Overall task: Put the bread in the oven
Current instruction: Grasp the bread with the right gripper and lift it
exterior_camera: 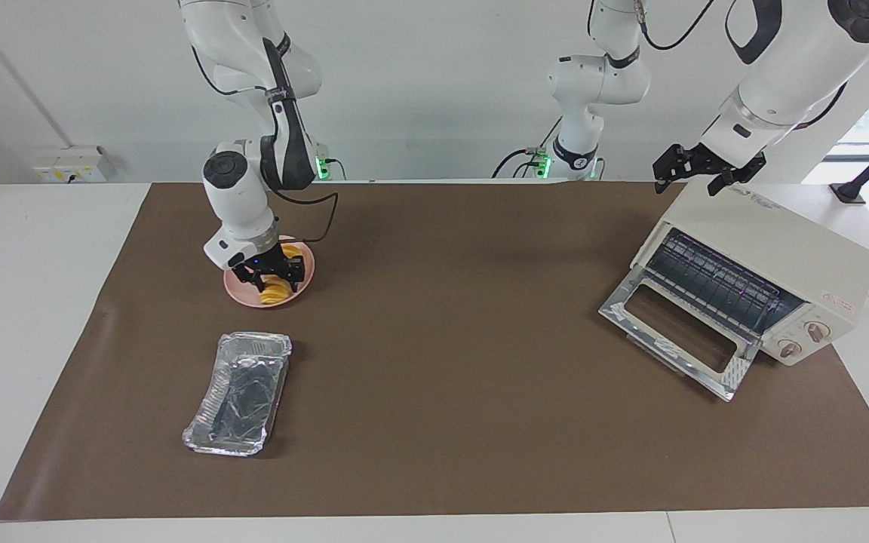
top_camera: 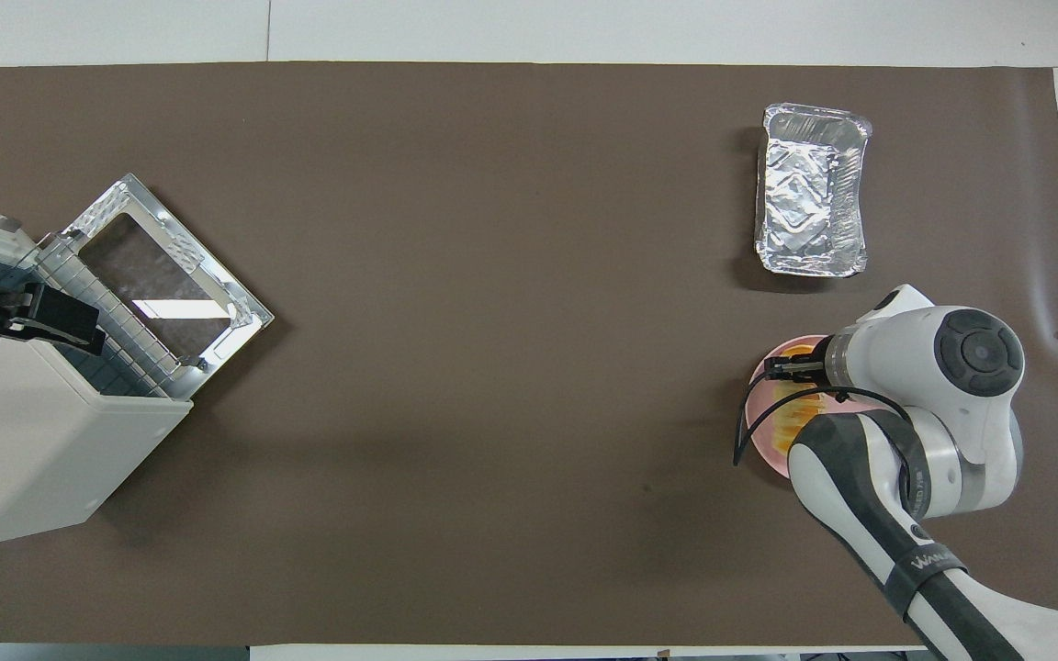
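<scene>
Right gripper (exterior_camera: 274, 278) straddles my ridged golden bread loaf (exterior_camera: 277, 287) on the round pink plate (exterior_camera: 242, 295), grip unclear; left gripper (exterior_camera: 706, 172) waits spread over the cream-white toaster oven (exterior_camera: 774, 245).

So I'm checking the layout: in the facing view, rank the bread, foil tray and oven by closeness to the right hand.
1. Bread: on the pink plate, under the right hand.
2. Foil tray: beside the plate, farther from the robots.
3. Oven: at the left arm's end.

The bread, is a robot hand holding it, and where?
The right gripper is down around the foil-tray end of the bread, which lies on the pink plate; a firm hold cannot be told. The left gripper, over the oven, holds nothing.
</scene>
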Action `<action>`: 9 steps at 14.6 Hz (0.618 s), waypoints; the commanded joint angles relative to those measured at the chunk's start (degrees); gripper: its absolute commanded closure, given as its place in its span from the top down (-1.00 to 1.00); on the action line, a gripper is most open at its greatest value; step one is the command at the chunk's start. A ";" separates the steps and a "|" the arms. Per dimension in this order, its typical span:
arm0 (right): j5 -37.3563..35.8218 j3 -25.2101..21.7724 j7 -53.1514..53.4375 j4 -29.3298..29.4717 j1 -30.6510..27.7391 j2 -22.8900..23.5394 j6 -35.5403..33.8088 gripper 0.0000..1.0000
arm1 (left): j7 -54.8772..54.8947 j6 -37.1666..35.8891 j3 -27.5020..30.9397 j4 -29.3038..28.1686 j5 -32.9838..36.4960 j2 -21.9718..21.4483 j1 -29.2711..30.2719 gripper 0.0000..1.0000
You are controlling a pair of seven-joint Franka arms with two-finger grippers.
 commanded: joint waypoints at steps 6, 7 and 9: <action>0.96 0.16 -0.51 0.92 -0.37 0.43 -1.75 -1.00 | -0.37 0.85 0.04 -1.30 1.23 -1.18 -0.15 1.00; 0.96 0.07 -0.60 2.15 -0.38 0.26 -3.94 -1.00 | -0.37 0.85 0.04 -1.30 1.23 -1.18 -0.15 1.00; 0.96 0.16 -0.60 5.92 -0.38 0.26 -9.29 -1.00 | -0.37 0.85 0.04 -1.30 1.23 -1.18 -0.15 1.00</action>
